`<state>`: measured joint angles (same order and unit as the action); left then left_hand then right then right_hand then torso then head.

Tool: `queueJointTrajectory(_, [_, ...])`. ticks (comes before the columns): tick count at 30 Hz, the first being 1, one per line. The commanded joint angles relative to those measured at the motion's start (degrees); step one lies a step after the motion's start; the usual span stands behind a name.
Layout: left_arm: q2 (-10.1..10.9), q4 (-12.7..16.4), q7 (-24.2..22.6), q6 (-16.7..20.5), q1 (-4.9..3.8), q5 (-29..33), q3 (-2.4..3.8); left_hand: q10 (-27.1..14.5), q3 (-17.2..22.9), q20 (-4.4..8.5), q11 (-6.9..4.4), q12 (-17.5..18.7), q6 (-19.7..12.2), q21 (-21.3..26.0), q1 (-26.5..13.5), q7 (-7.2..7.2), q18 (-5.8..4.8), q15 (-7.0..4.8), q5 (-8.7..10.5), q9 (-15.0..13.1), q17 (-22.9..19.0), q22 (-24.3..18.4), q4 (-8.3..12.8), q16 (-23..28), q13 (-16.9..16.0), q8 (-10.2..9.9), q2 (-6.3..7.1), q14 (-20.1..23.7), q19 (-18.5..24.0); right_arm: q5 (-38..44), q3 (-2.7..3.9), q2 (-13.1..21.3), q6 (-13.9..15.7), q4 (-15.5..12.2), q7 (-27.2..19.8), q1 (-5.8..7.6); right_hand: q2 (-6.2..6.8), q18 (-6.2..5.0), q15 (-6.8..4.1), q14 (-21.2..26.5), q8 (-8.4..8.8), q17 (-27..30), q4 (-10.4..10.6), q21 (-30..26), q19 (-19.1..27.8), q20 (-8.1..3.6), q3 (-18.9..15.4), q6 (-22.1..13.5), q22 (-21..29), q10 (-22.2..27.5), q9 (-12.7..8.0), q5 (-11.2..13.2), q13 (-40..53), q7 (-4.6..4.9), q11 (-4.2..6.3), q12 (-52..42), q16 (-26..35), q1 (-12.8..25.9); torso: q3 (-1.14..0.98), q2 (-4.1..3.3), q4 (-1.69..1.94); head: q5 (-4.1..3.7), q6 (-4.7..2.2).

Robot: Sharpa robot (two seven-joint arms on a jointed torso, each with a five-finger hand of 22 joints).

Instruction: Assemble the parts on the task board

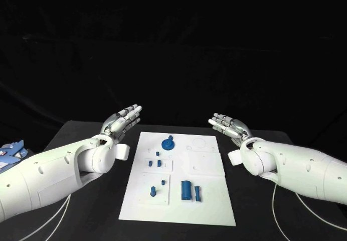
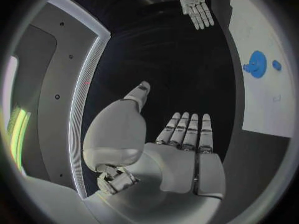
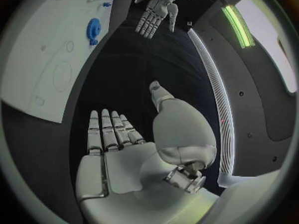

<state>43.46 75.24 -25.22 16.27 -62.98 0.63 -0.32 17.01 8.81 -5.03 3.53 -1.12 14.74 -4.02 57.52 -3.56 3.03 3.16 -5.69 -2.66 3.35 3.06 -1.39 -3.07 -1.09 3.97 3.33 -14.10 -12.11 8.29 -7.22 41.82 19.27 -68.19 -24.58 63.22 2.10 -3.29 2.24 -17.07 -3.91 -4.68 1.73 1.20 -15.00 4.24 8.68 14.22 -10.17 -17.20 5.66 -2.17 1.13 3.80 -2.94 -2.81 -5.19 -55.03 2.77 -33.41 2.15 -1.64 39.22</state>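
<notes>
The white task board (image 1: 209, 201) lies in the middle of the black table. A blue gear (image 1: 168, 145) sits near its far end, also seen as the blue gear (image 2: 256, 63) and the blue gear (image 3: 93, 29). Small blue pegs (image 1: 154, 162) lie mid-board, with a blue pin (image 1: 153, 191) and a larger blue cylinder (image 1: 186, 190) near the front. My left hand (image 1: 124, 120) hovers flat and open beyond the board's far left corner. My right hand (image 1: 227, 125) hovers flat and open beyond the far right corner. Neither hand touches anything.
A blue and white object (image 1: 11, 151) lies at the table's left edge beside my left arm. Black cloth hangs behind the table. Bare table runs along both sides of the board.
</notes>
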Motion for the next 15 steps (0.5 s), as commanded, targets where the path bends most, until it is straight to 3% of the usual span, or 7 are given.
queueJointTrajectory(1, [0.0, 1.8, -1.0, 4.6, 0.27, -0.2, 0.09, -17.0, -8.8, 5.03, -3.53, 1.1, -14.7, 4.0, -57.5, 3.56, -3.03, -3.16, 5.69, 2.7, -3.3, -3.1, 1.4, 3.1, 1.1, -4.0, -3.33, 14.1, 12.1, -1.5, 0.73, 0.3, 4.5, -2.8, -1.2, -0.45, -2.10, 3.29, -2.24, 17.1, 3.91, 4.7, -1.7, -1.2, 15.0, -4.24, -8.7, -14.2, 10.2, 17.2, -5.7, 2.2, -1.1, -3.80, 2.94, 2.8, 5.2, 55.0, -1.16, 0.95, -0.92, 0.66, -1.88])
queueJointTrajectory(3, [0.2, 3.5, -1.5, 7.7, 0.62, -0.2, 0.12, -17.0, -8.8, 5.03, -3.53, 1.1, -14.7, 4.0, -57.5, 3.56, -3.03, -3.16, 5.69, 2.7, -3.3, -3.1, 1.4, 3.1, 1.1, -4.0, -3.33, 14.1, 12.1, -2.5, 1.74, 0.7, 7.7, -5.7, -1.8, -0.86, -2.10, 3.29, -2.24, 17.1, 3.91, 4.7, -1.7, -1.2, 15.0, -4.24, -8.7, -14.2, 10.2, 17.2, -5.7, 2.2, -1.1, -3.80, 2.94, 2.8, 5.2, 55.0, -1.85, 1.50, -1.44, 1.08, -3.14])
queueJointTrajectory(7, [0.5, 7.2, -2.5, 14.3, 1.33, -0.4, 0.18, -17.0, -8.8, 5.03, -3.53, 1.1, -14.7, 4.0, -57.5, 3.56, -3.03, -3.16, 5.69, 2.7, -3.3, -3.1, 1.4, 3.1, 1.1, -4.0, -3.33, 14.1, 12.1, -4.7, 3.77, 1.5, 14.1, -11.7, -3.1, -1.67, -2.10, 3.29, -2.24, 17.1, 3.91, 4.7, -1.7, -1.2, 15.0, -4.24, -8.7, -14.2, 10.2, 17.2, -5.7, 2.2, -1.1, -3.80, 2.94, 2.8, 5.2, 55.0, -2.55, 2.06, -1.99, 1.51, -4.44])
queueJointTrajectory(11, [0.9, 10.9, -3.5, 21.0, 2.07, -0.5, 0.25, -17.0, -8.8, 5.03, -3.53, 1.1, -14.7, 4.0, -57.5, 3.56, -3.03, -3.16, 5.69, 2.7, -3.3, -3.1, 1.4, 3.1, 1.1, -4.0, -3.33, 14.1, 12.1, -6.7, 5.66, 2.2, 20.0, -17.2, -4.2, -2.43, -2.10, 3.29, -2.24, 17.1, 3.91, 4.7, -1.7, -1.2, 15.0, -4.24, -8.7, -14.2, 10.2, 17.2, -5.7, 2.2, -1.1, -3.80, 2.94, 2.8, 5.2, 55.0, -2.77, 2.23, -2.15, 1.64, -4.84])
queueJointTrajectory(15, [1.1, 13.2, -4.2, 25.1, 2.52, -0.6, 0.29, -17.0, -8.8, 5.03, -3.53, 1.1, -14.7, 4.0, -57.5, 3.56, -3.03, -3.16, 5.69, 2.7, -3.3, -3.1, 1.4, 3.1, 1.1, -4.0, -3.33, 14.1, 12.1, -7.8, 6.71, 2.7, 23.3, -20.3, -4.9, -2.85, -2.10, 3.29, -2.24, 17.1, 3.91, 4.7, -1.7, -1.2, 15.0, -4.24, -8.7, -14.2, 10.2, 17.2, -5.7, 2.2, -1.1, -3.80, 2.94, 2.8, 5.2, 55.0, -2.77, 2.23, -2.15, 1.64, -4.84])
